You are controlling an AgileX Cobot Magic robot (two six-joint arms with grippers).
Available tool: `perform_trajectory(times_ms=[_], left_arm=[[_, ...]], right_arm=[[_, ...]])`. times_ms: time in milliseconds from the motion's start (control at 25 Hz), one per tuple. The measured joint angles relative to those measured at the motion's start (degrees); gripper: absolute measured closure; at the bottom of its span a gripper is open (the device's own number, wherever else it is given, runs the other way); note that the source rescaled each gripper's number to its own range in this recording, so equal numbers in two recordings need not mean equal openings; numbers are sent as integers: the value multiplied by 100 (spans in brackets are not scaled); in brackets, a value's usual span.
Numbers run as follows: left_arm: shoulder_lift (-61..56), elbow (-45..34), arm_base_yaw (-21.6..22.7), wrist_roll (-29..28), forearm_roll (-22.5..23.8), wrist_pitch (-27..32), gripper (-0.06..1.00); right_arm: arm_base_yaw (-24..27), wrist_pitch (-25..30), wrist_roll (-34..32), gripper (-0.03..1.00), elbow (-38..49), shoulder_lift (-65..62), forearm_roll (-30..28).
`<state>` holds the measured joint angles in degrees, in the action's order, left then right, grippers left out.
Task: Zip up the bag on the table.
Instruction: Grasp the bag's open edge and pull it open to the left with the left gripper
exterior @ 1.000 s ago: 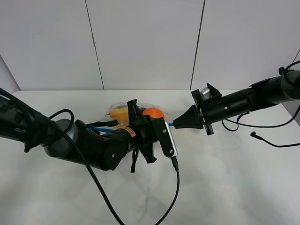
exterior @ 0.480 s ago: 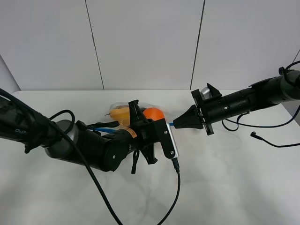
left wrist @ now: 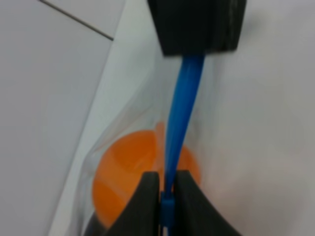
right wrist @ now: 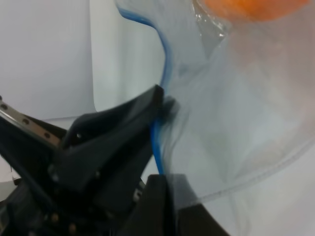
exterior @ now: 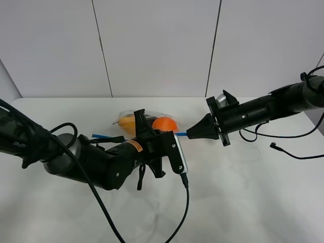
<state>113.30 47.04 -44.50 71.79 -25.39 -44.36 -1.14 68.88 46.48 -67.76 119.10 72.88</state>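
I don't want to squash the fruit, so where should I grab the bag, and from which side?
Take the blue zipper strip, not the bag's film: pinch its flat faces, coming in along the strip, as the left pincer and right pincer do. It's thin, flat and straight.

White table point(exterior: 253, 202); bag point(exterior: 161, 122) at rear middle; black cable point(exterior: 304, 157) at right.

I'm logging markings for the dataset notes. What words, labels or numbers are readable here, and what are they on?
Nothing is legible.
On the left arm, an orange sticker: too small to read.
Farther up that arm, white lettering: blurred, unreadable.
On the bag and the table: no print visible.
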Motion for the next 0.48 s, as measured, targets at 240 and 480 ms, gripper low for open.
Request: perform_trajectory(times_ms=[240, 480], left_arm=[[0, -407, 577, 11, 42, -565, 94], [0, -463, 1251, 16, 156, -734, 94]], right_arm=[[0, 0, -22, 97, 0, 0, 70], [0, 0, -22, 97, 0, 0, 117]])
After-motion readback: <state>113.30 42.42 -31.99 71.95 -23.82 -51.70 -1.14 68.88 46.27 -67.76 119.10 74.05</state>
